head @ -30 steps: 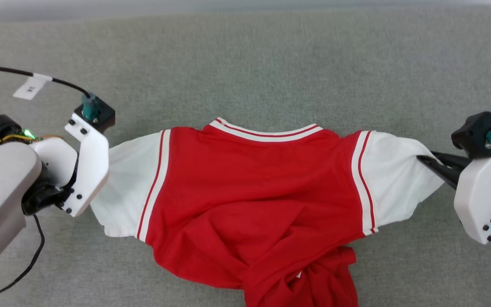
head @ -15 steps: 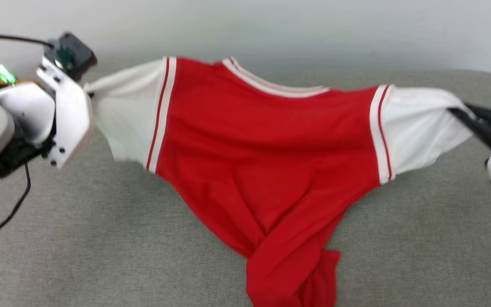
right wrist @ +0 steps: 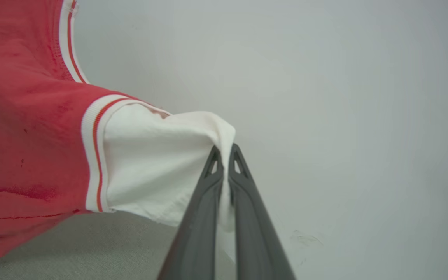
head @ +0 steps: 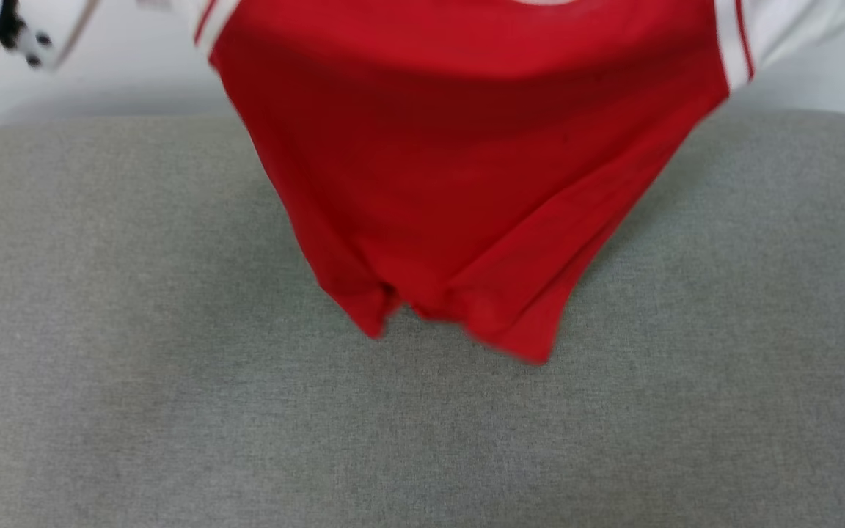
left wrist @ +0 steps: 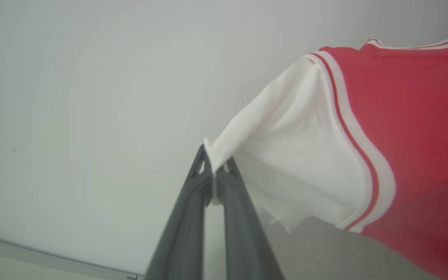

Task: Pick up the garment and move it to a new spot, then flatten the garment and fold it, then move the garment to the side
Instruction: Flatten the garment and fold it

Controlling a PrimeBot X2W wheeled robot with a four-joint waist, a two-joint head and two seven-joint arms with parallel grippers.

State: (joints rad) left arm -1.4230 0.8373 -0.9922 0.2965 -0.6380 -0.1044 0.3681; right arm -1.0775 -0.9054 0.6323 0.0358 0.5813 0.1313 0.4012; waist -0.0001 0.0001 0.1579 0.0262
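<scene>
Soft, matt red jersey garment [head: 459, 169], lightly creased. The white sleeve cloth pinched at the left gripper [left wrist: 213, 171] tips looks thin and smooth. Near the right gripper [right wrist: 224, 155], the striped trim is ribbed. All 4 fingers look like smooth, matt dark grey plastic. Below both grippers lies coarse-woven, matt grey upholstery [head: 173, 425].

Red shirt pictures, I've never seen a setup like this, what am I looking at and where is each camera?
This is a two-armed robot. The wide picture comes from a camera on its head, looking down at a grey cloth surface. The other two come from cameras on its wrists, each looking out along that arm's two-fingered grabber, called an end effector. The left end effector is shut on one white sleeve of the red and white shirt, and the right end effector is shut on the other sleeve. The shirt hangs spread between them. Whether its hem touches the surface is hard to tell.
</scene>
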